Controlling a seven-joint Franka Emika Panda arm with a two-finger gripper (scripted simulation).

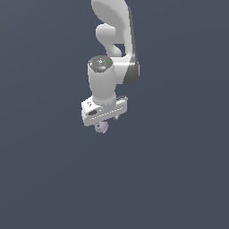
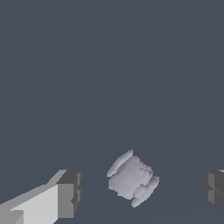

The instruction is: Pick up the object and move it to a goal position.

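Observation:
The object [image 2: 132,178] is a small pale lilac-grey lumpy piece with two flat rims, lying on the dark floor. In the wrist view it sits between my two fingertips, one finger [image 2: 65,194] on one side and the other finger [image 2: 214,188] on the far side, with gaps to both. My gripper [image 2: 140,191] is open around it. In the exterior view the object [image 1: 102,128] peeks out just beneath the white gripper [image 1: 103,120], whose fingers are mostly hidden by the hand.
A plain dark grey-blue floor [image 1: 179,179] spreads all around. The white arm [image 1: 114,40] rises above the gripper toward the exterior view's top.

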